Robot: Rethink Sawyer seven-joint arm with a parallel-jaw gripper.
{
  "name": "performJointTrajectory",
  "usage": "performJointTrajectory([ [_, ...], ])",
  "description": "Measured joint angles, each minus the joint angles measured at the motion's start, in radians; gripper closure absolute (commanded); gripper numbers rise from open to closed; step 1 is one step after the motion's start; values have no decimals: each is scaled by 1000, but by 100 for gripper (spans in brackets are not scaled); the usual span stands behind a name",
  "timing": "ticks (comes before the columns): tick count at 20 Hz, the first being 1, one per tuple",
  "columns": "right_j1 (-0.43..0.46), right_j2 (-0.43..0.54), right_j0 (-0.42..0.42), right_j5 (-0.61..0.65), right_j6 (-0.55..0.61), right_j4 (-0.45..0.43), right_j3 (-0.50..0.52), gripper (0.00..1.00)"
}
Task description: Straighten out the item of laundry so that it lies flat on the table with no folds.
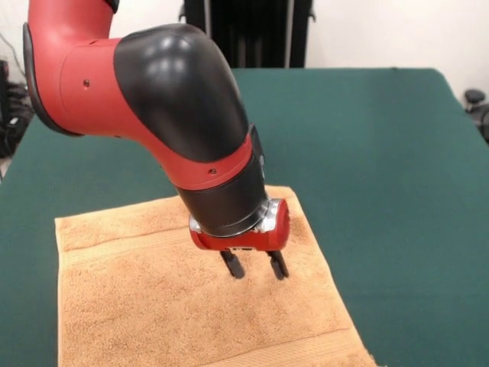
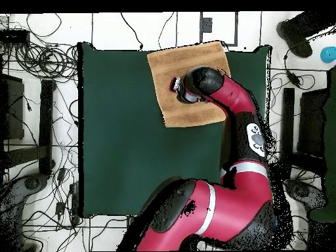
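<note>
The tan-orange terry towel (image 1: 176,306) lies spread out and looks flat on the dark green table (image 1: 397,168), at the near left of the front view. A woven band runs near its far edge and another near its near edge. My gripper (image 1: 255,266) hangs over the towel's far right part, fingers apart, open and empty, tips at or just above the cloth. In the overhead view the towel (image 2: 170,72) lies at the table's (image 2: 118,144) far edge, partly hidden by my arm; the gripper (image 2: 177,86) shows at the arm's end over the towel.
Cables (image 2: 39,59) and equipment lie on the floor around the table. A black stand (image 1: 244,30) rises behind the table's far edge. The towel's near edge runs out of the front view.
</note>
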Motion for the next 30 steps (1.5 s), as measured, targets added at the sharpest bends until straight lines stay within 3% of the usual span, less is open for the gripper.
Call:
performJointTrajectory([
  [21,-41,0,-13,0,0,111,157,0],
  [30,-41,0,-13,0,0,114,161,0],
])
